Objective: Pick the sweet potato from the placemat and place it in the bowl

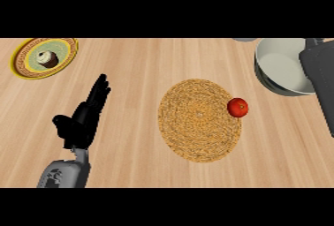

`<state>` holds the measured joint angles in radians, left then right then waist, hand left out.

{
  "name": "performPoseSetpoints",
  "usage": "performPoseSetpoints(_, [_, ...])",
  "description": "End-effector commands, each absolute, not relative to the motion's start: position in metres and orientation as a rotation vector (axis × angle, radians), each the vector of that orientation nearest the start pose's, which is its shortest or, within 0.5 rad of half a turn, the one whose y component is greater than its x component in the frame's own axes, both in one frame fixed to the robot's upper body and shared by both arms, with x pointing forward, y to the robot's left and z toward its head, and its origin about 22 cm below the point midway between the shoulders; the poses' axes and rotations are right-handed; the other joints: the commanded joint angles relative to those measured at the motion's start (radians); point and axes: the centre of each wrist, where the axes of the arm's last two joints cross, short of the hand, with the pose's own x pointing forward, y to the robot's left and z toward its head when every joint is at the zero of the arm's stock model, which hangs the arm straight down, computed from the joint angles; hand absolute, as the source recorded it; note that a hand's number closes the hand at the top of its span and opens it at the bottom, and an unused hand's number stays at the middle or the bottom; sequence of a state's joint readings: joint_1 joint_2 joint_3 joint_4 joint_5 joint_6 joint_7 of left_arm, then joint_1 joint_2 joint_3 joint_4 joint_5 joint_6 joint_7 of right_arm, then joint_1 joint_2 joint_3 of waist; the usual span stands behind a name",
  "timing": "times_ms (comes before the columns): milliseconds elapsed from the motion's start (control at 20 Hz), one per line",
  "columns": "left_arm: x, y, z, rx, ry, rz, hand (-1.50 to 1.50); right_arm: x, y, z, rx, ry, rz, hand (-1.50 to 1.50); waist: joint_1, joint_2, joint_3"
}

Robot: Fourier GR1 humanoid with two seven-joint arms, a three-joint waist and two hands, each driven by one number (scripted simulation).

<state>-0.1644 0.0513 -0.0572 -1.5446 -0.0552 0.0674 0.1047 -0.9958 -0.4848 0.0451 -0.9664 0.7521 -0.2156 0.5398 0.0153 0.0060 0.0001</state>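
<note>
Honestly, my right forearm (321, 84), cut off at the edge, hides part of the bowl (280, 66). Left hand (81, 120) rests spread. Red round thing (237, 107) on placemat (195, 121) edge, wooden counter (130, 79).

the wooden counter (130, 57) carries a woven round placemat (195, 128), a yellow-rimmed plate (20, 67) and a grey bowl (284, 66).

My left hand (81, 119) is resting open, fingers (101, 88) straight; right of my fingertips a red round fruit (237, 107) is sitting on the far edge of the woven placemat (195, 123), the bowl (279, 66) lying beyond it.
</note>
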Motion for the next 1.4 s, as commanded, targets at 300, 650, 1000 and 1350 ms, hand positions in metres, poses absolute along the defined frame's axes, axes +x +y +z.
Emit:
performPoseSetpoints(300, [0.283, 0.216, 0.025, 0.05, -1.606, -0.138, 0.0, 0.445, -0.325, 0.172, -1.372, -1.306, 0.395, 1.5, 0.012, 0.007, 0.0])
performPoseSetpoints(650, [0.288, 0.202, 0.034, 0.06, -1.618, -0.145, 0.0, 0.431, -0.358, 0.113, -1.207, -1.219, 0.4, 1.5, 0.015, 0.011, 0.002])
performPoseSetpoints(1000, [0.273, 0.216, 0.02, 0.038, -1.599, -0.13, 0.0, 0.406, -0.405, 0.093, -0.951, -1.279, 0.36, -1.5, 0.016, 0.007, 0.002])
performPoseSetpoints(1350, [0.275, 0.195, 0.039, 0.029, -1.622, -0.139, 0.0, 0.425, -0.384, 0.116, -0.942, -1.538, 0.162, -1.5, 0.026, 0.007, 0.003])
